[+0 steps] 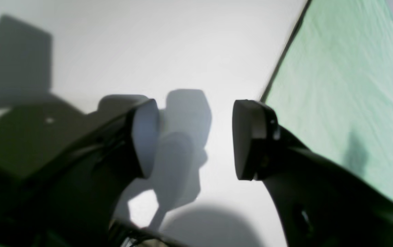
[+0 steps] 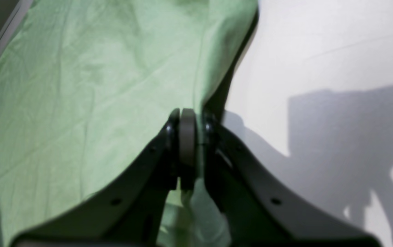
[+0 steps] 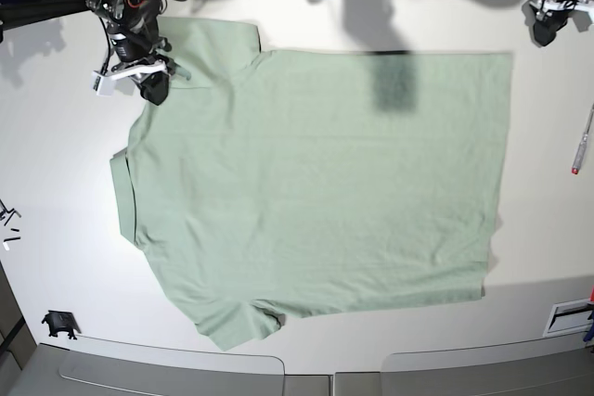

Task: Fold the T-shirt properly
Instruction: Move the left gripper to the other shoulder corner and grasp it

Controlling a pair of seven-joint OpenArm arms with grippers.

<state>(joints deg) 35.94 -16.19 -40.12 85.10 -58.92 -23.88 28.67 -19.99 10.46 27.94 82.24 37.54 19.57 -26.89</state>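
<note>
The pale mint-green T-shirt (image 3: pixel 316 183) lies spread flat on the white table, collar toward the left and hem toward the right. My right gripper (image 3: pixel 156 92) stands at the shirt's upper left, near the shoulder and the far sleeve. In the right wrist view this right gripper (image 2: pixel 189 137) is shut on a raised fold of the T-shirt (image 2: pixel 80 85). My left gripper (image 3: pixel 546 34) hovers off the far right hem corner, apart from the cloth. The left wrist view shows the left gripper (image 1: pixel 196 137) open and holding nothing, with the T-shirt (image 1: pixel 337 85) edge to its right.
A red-handled tool (image 3: pixel 582 141) lies at the table's right edge. A white box (image 3: pixel 568 315) sits at the near right, a small black part (image 3: pixel 60 324) at the near left. Cables and arm bases crowd the far edge.
</note>
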